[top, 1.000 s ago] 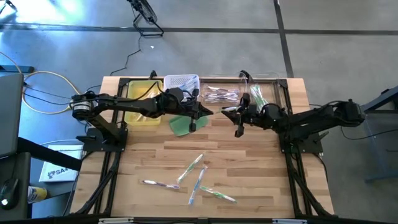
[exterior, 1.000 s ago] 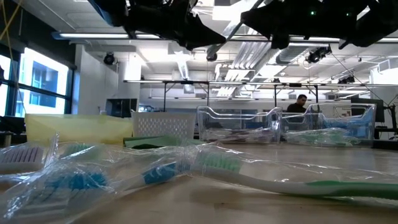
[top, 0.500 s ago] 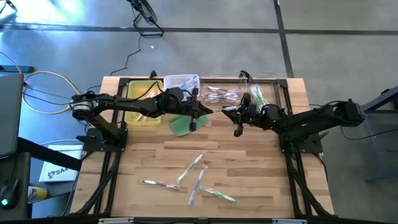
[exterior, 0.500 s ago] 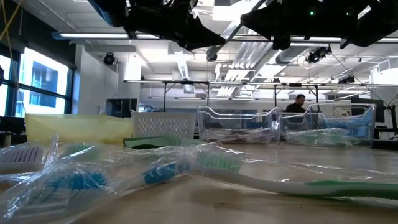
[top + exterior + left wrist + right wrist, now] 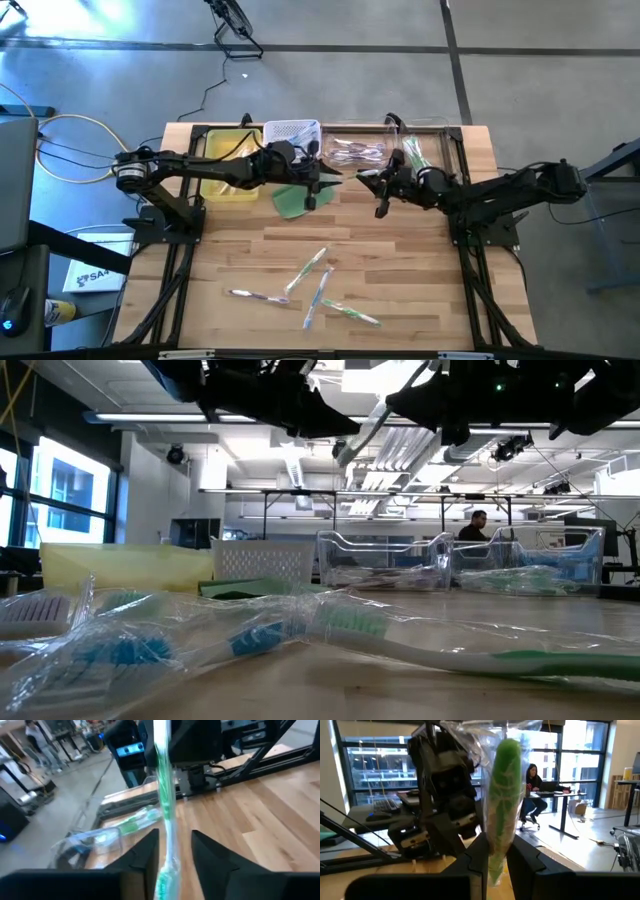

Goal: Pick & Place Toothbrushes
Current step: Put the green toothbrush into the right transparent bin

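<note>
High view: handover above table [image 5: 400,290] | green toothbrush [image 5: 164,805] pinched by right claw [image 5: 372,182]; left claw [image 5: 330,183] parted around it | risk: dropped if grip slips

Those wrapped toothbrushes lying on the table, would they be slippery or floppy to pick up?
The toothbrushes lie loose in shiny, crinkly clear wrappers, so a grip would probably slide a little on the film. The handles look straight and slim, so likely stiff and light. The green one the right gripper holds stands unbent.
</note>
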Robot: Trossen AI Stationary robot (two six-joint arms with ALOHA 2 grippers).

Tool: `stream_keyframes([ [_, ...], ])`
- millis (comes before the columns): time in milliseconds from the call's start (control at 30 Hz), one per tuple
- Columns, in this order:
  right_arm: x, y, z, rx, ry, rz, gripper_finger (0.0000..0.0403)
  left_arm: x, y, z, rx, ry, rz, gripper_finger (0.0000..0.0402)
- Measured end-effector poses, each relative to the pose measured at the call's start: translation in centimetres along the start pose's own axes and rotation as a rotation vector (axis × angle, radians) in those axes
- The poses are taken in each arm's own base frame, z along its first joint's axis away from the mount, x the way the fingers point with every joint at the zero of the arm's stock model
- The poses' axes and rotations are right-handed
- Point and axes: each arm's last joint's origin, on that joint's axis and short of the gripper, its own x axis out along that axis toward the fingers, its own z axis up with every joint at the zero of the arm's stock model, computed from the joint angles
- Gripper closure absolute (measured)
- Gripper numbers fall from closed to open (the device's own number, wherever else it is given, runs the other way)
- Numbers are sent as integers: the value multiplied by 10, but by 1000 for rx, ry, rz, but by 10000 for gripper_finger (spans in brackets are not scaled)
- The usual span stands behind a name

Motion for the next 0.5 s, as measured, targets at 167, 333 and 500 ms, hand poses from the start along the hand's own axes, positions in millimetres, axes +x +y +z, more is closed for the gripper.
stream_keyframes([
  [167,0,0,-2,-1,25,-11,362,-9,10,7,65,-20,48,262],
  [333,-8,-6,2,-21,86,-151,362,-25,22,14,62,-8,81,257],
  [500,-24,-14,9,-65,176,-324,362,-39,29,13,44,67,82,256],
])
